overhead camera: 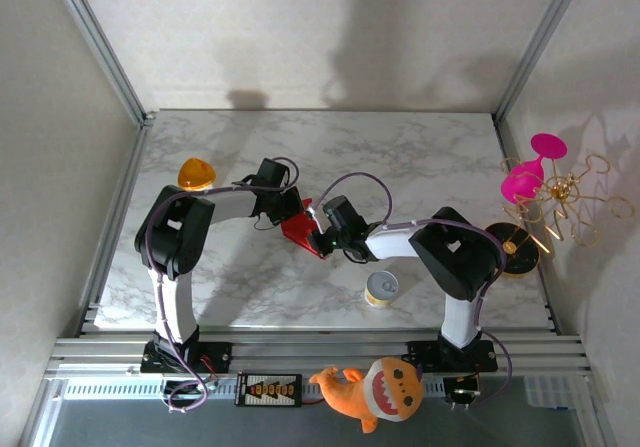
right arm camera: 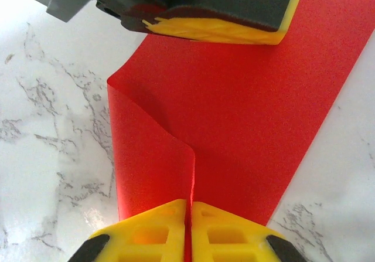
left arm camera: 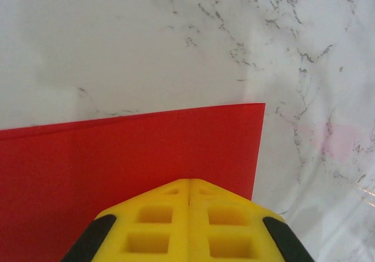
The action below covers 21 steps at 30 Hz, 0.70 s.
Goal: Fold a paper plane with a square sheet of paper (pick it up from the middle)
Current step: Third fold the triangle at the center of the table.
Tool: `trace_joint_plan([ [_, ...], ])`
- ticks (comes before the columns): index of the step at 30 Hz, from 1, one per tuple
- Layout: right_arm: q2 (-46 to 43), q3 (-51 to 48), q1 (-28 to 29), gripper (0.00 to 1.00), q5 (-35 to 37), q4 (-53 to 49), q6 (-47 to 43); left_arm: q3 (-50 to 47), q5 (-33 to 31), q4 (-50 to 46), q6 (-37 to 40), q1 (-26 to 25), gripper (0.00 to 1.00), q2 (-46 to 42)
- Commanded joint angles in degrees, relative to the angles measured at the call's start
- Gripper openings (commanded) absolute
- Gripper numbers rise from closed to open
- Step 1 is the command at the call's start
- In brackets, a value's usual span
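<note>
The square sheet of paper (overhead camera: 300, 233) is red and lies on the marble table (overhead camera: 400, 157) between the two arms. My left gripper (overhead camera: 288, 207) is shut, and its closed yellow fingertips (left arm camera: 189, 181) rest down on the flat red sheet (left arm camera: 129, 156) near one corner. From the right wrist view the left gripper (right arm camera: 217, 29) sits on the sheet's far edge. My right gripper (right arm camera: 188, 202) is nearly shut on the near edge of the sheet (right arm camera: 246, 109), which stands up between its fingers in a curled flap. No paper plane shape shows.
A small yellow tin (overhead camera: 381, 288) stands near the right arm's base. An orange shark plush (overhead camera: 375, 387) lies on the front rail. An orange object (overhead camera: 197, 173) sits at the left, and a pink goblet (overhead camera: 530, 172) with a gold wire stand (overhead camera: 572, 202) at the right.
</note>
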Motion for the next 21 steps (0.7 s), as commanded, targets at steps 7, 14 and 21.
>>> trace_joint_plan([
  [7,0.7,1.1,-0.3,0.11,1.6,-1.9,0.7,-0.7,-0.8,-4.4,1.0,-1.3,0.0,3.3],
  [14,1.0,1.0,-0.4,0.11,1.7,-2.4,1.1,-0.6,-1.0,-4.1,0.5,-1.3,0.0,3.1],
  [21,1.6,0.6,-0.3,0.11,2.1,-3.0,1.7,-0.8,-1.0,-3.5,-1.1,-1.2,0.03,0.4],
])
